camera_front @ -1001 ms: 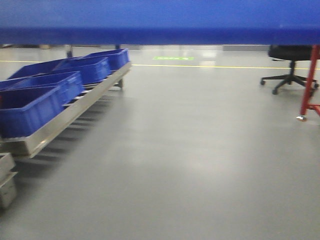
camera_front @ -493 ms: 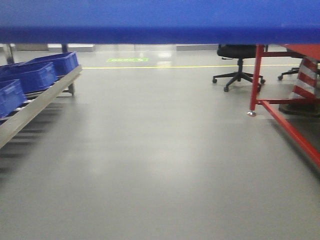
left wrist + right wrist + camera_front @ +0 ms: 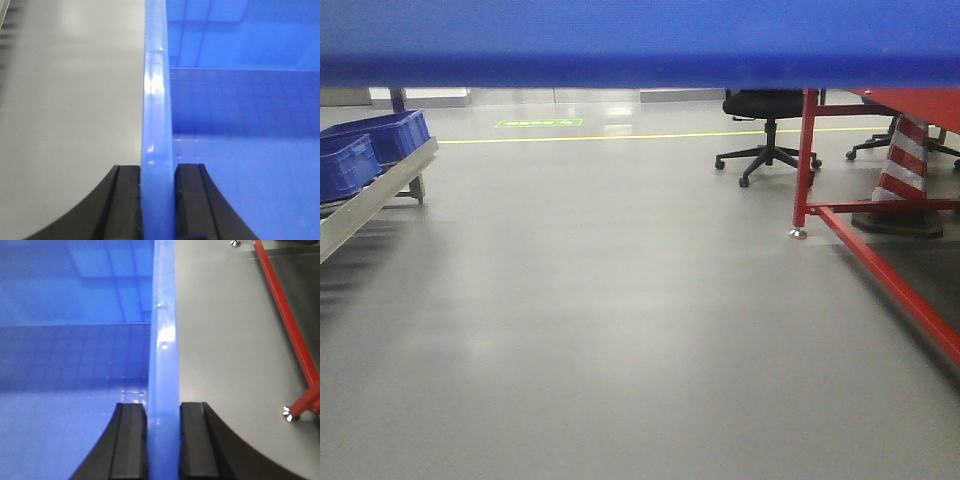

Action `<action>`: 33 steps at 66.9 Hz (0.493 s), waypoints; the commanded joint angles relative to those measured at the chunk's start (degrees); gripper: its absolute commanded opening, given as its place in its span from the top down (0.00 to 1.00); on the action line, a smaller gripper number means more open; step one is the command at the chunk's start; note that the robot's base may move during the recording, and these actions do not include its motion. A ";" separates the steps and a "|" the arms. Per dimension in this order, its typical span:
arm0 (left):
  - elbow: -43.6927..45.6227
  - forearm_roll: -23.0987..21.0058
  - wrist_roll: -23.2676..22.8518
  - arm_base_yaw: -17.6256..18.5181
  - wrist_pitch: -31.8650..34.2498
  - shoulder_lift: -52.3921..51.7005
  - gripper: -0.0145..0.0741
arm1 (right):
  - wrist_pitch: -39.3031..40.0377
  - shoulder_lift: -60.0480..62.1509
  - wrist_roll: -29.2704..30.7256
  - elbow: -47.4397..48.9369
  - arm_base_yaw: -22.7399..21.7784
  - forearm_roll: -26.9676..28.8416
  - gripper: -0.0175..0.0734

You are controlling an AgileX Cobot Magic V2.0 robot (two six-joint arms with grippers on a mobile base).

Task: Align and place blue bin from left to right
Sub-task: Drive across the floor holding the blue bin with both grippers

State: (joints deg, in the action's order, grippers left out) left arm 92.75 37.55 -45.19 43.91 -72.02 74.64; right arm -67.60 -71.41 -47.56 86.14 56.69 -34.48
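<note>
Slippage of the blue bin (image 3: 240, 175), held off the floor (image 3: 620, 330) with each side wall pinched narrowly between left hand (image 3: 157, 172) and right hand (image 3: 162, 410); farther out at 3 o'clock, possible knock against the red frame (image 3: 880, 255) if swung wide.

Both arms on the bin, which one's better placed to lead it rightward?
Right, probably: the right gripper clamps the rim of the blue bin with the red frame close beside it; the left gripper clamps the opposite rim, only floor alongside.
</note>
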 commanded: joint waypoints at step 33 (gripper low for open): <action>0.55 0.37 -0.55 0.80 5.95 -0.48 0.96 | 6.79 0.70 0.12 0.52 0.55 -0.79 0.88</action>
State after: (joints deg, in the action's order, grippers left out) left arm 92.75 37.65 -45.19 43.91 -71.91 74.64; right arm -67.60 -71.41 -47.56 86.14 56.69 -34.48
